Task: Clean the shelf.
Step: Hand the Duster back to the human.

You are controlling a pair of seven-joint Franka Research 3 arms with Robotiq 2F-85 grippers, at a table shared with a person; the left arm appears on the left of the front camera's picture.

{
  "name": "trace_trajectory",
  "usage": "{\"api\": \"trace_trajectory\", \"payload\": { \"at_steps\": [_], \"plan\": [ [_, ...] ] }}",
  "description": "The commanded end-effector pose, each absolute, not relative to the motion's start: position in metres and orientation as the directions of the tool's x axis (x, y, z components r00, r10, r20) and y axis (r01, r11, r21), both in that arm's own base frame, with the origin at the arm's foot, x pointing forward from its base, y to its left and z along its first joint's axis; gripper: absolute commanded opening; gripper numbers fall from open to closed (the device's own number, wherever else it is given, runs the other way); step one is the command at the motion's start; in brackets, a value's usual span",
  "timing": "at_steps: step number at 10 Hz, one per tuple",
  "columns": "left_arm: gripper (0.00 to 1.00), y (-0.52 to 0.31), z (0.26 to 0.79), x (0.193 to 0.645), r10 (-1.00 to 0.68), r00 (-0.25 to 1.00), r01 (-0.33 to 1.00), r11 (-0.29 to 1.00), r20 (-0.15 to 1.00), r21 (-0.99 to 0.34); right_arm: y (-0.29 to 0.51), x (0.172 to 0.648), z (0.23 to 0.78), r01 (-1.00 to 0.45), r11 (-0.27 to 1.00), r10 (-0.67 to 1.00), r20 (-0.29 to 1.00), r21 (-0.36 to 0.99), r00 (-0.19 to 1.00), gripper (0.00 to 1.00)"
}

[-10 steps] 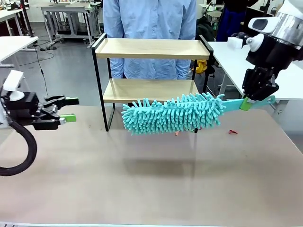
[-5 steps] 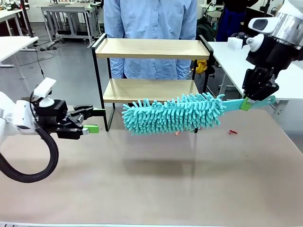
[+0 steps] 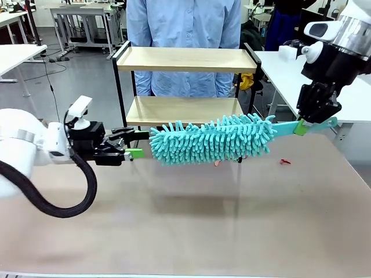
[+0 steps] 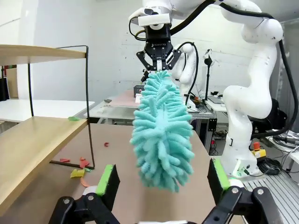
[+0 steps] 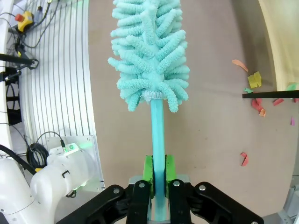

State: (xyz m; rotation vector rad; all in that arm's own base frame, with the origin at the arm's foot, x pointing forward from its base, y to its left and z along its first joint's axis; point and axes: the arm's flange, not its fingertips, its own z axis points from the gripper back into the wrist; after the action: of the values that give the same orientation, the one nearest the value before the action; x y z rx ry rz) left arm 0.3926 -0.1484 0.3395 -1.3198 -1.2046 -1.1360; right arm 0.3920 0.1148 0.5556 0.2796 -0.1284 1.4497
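The shelf (image 3: 185, 60), two light wooden boards in a thin black frame, stands at the table's far middle. Its lower board (image 4: 32, 144) runs along the left of the left wrist view. A fluffy teal duster (image 3: 211, 139) hangs level in front of the lower board, above the table. My right gripper (image 3: 316, 119) is shut on its teal handle (image 5: 158, 140). My left gripper (image 3: 130, 143) is open, level with the duster's left tip and just short of it. In the left wrist view the duster head (image 4: 161, 130) hangs between and beyond the green pads (image 4: 108, 179).
Small coloured paper scraps (image 5: 254, 79) lie on the table by the shelf's right leg, and a red one (image 3: 284, 161) farther right. A person in a blue shirt (image 3: 182, 23) stands behind the shelf. A white table (image 3: 284, 69) is at the back right.
My left arm has swung right from the table's left edge to the duster's left tip, jaws still open. The right arm and duster have not moved.
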Motion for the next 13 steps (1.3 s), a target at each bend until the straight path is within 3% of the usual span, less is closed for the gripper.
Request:
{"api": "trace_trajectory", "payload": {
  "at_steps": [1, 10, 11, 12, 13],
  "plan": [
    [1.0, -0.167, 0.336, 0.41, 0.1, 0.089, 0.995, -0.045, 0.991, -0.085, 0.113, 0.391, 0.558, -0.99, 0.091, 0.958, 0.264, 0.104, 0.116, 0.13],
    [1.0, -0.233, 0.327, 0.411, 0.215, 0.13, 0.989, -0.094, 0.968, -0.112, 0.113, 0.391, 0.558, -0.99, 0.091, 0.958, 0.264, 0.104, 0.116, 0.13],
    [0.57, -0.236, 0.326, 0.411, 0.213, 0.141, 0.987, -0.102, 0.967, -0.122, 0.113, 0.391, 0.558, -0.99, 0.091, 0.958, 0.264, 0.104, 0.116, 0.13],
    [0.44, -0.237, 0.325, 0.41, 0.195, 0.158, 0.982, -0.136, 0.968, -0.133, 0.113, 0.391, 0.558, -0.99, 0.091, 0.958, 0.264, 0.104, 0.116, 0.13],
    [0.0, -0.236, 0.324, 0.409, 0.192, 0.162, 0.98, -0.149, 0.968, -0.135, 0.113, 0.391, 0.558, -0.99, 0.091, 0.958, 0.264, 0.104, 0.116, 0.13]
  ]
}}
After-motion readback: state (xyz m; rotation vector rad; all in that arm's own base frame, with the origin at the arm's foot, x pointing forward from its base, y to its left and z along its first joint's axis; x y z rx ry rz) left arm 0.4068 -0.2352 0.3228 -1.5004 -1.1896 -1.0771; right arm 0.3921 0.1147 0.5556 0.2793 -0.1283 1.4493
